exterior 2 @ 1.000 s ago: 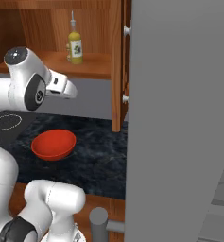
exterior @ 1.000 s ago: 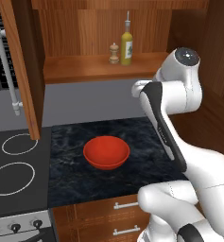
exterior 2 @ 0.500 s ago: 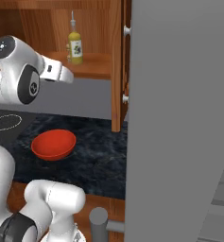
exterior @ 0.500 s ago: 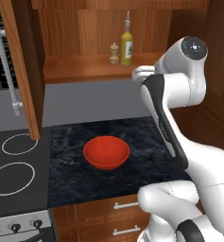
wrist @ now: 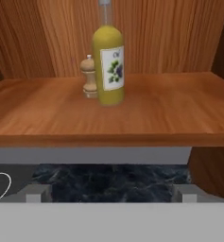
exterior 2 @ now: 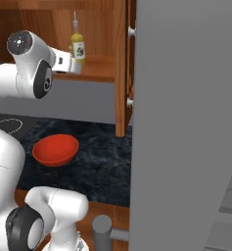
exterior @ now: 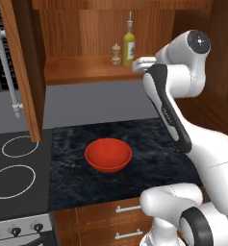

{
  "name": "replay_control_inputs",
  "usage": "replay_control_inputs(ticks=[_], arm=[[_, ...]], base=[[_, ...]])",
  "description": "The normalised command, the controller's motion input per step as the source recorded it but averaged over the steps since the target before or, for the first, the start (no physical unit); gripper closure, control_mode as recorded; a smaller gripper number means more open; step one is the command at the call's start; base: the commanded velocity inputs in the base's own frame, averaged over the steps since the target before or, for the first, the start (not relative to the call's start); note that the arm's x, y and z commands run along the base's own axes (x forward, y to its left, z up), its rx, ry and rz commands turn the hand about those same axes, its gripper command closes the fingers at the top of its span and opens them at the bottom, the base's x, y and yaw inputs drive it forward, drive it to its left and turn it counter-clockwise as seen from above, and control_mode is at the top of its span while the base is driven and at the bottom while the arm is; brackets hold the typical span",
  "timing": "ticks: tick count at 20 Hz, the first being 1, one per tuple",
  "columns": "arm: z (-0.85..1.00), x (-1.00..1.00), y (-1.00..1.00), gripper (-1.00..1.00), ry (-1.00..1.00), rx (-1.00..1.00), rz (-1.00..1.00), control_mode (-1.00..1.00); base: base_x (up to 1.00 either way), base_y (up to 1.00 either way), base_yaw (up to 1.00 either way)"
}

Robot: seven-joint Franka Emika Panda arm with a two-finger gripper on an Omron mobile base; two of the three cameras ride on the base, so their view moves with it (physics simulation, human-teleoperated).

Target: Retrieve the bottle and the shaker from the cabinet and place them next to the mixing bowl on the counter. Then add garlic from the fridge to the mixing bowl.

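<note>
While the pincer (wrist: 108,196) stands wide apart and empty, the bottle (wrist: 108,64) half hides the shaker (wrist: 88,78).

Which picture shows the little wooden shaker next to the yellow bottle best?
The hand view: the small tan wooden shaker is close, standing upright on the shelf, partly behind the tall yellow oil bottle. The left base view shows it whole but tiny. In the right base view I cannot make it out.

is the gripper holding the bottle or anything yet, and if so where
Nothing is held. The gripper is open, short of the shelf edge, with the bottle and shaker standing untouched further back on the shelf.
</note>
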Motion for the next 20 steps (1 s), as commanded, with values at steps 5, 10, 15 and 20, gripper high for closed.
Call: replay_control_inputs(ticks=[5,10,15,20], arm=[[0.03,0.59,0.0,-1.0,0.02,-0.03,0.05,-1.0],[0.0,0.73,0.0,-1.0,0.01,-0.02,0.01,-1.0],[0.0,0.48,0.0,-1.0,0.0,0.0,0.04,-1.0],[0.0,0.45,0.0,-1.0,0.0,0.0,0.04,-1.0]], base=[[0.0,0.0,0.0],[0.0,0.0,0.0],[0.0,0.0,0.0],[0.0,0.0,0.0]])
